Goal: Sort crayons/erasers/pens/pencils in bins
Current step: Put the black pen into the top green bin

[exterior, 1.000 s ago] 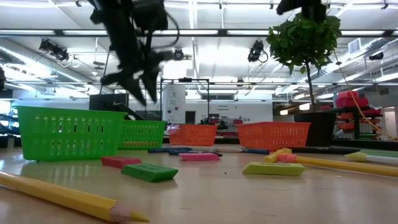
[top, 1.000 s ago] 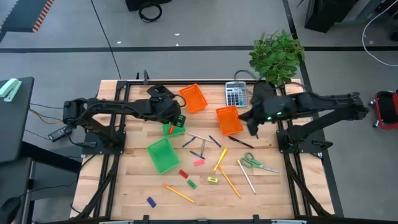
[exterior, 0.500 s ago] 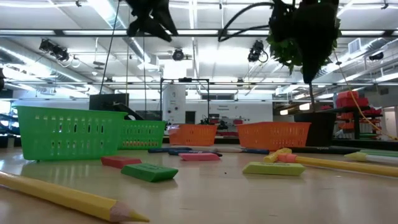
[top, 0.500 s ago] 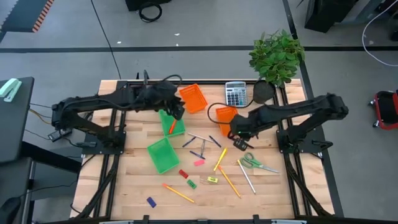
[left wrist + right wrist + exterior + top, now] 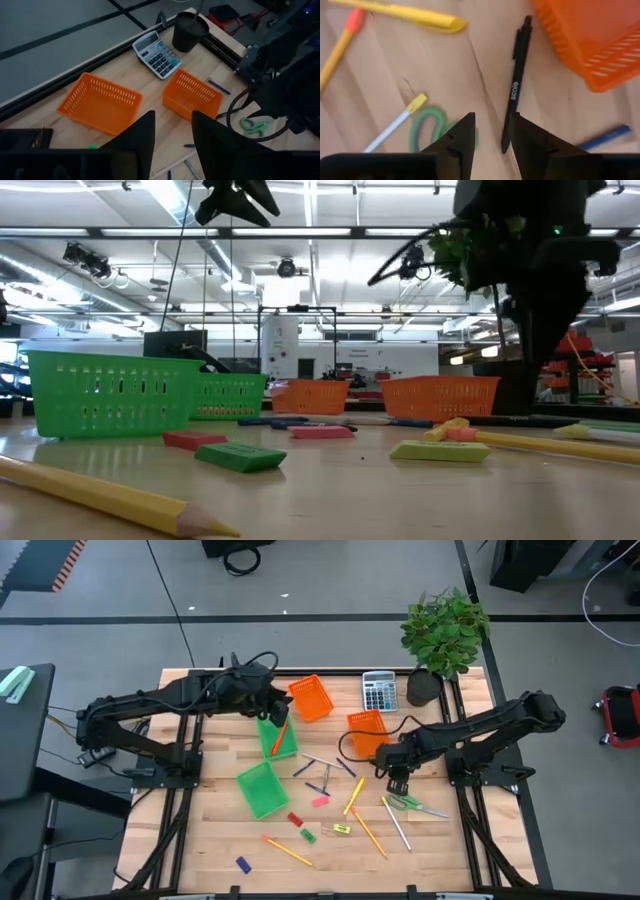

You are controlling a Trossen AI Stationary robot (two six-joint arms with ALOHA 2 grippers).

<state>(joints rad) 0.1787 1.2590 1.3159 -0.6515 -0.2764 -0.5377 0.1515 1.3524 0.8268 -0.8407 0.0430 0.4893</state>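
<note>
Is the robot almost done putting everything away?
Not nearly. One red stick seems to lie in the far green bin; both orange bins look empty. The right claw, open, hovers over a black pen. The left claw, open, is above the bins. Erasers, pencils and other pens lie on the table.

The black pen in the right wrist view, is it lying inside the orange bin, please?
No, the black pen lies on the bare wood beside the orange bin.

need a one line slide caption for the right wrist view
Right gripper open above a black pen beside an orange bin, green scissors nearby.
</note>
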